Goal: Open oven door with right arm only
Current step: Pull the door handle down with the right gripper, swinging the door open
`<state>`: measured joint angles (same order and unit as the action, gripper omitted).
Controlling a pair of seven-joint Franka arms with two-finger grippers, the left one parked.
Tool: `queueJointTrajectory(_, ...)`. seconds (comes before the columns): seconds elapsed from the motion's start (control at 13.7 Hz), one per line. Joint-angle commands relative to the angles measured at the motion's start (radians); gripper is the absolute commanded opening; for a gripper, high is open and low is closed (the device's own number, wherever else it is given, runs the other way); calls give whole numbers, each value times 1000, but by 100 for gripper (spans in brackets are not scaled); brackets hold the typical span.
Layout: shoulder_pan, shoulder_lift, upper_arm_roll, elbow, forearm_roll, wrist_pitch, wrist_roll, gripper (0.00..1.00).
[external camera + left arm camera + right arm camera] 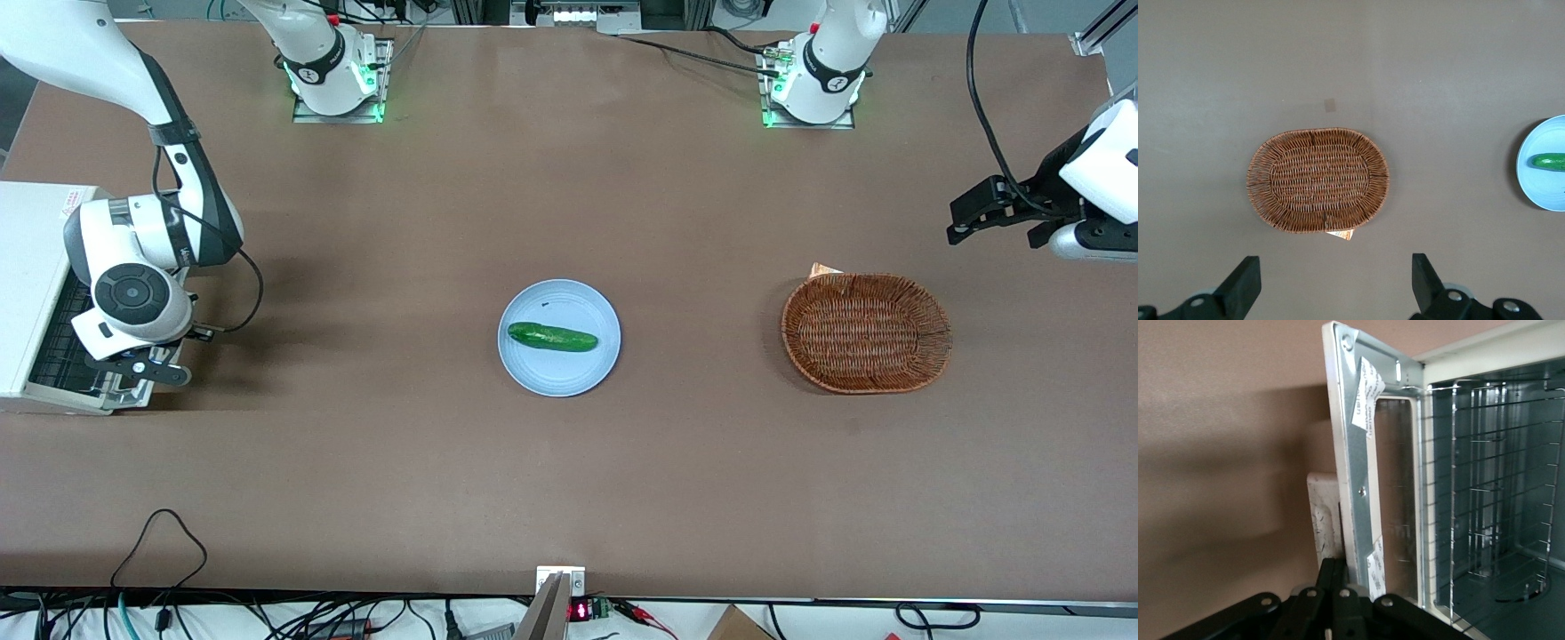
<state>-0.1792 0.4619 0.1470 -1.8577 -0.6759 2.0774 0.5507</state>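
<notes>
We should swing the beige metal-framed glass oven door (pixel 1368 487), pinched by our black two-finger gripper (pixel 1338 577), smoothly about its hinge

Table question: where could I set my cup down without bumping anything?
Bare table lies between the blue plate and the wicker basket, and nearer the front camera than both. It is crowded at the oven, where the right arm's gripper meets the lowered oven door.

Right arm (pixel 147 240) reaches down at its end of the table, wrist folded low, gripper (pixel 1338 600) fingers pinched close together.
</notes>
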Motion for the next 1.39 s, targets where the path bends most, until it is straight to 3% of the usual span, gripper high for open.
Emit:
queueJointTrajectory(0.0, -26, 44, -29, 11, -34, 35, 3, 0)
queueJointTrajectory(1.32, -9, 124, -29, -12, -34, 79, 3, 0)
